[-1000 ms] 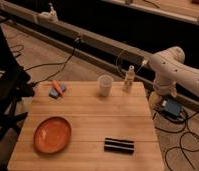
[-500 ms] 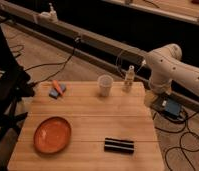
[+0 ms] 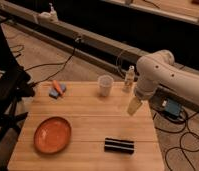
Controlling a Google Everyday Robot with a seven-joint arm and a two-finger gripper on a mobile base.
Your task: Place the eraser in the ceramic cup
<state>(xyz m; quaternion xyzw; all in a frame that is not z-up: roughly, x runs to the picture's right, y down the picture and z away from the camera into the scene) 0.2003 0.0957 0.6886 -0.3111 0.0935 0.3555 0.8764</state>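
The eraser (image 3: 119,145), a flat black block with a pale lengthwise stripe, lies on the wooden table (image 3: 88,120) near its front edge, right of centre. The ceramic cup (image 3: 105,85), whitish and tapered, stands upright near the back edge. My gripper (image 3: 133,106) hangs from the white arm (image 3: 158,70) over the right part of the table. It points downward between the cup and the eraser, above and slightly right of the eraser. It is open and holds nothing.
A slim white bottle (image 3: 129,78) stands at the back right, close to the arm. An orange plate (image 3: 52,134) sits front left. A small blue block with an orange piece (image 3: 57,89) lies back left. Cables cover the floor, and a dark chair (image 3: 5,90) is at the left.
The arm has swung leftward. The gripper has moved from beside the bottle to over the table's right part, nearer the eraser. Nothing on the table has moved.
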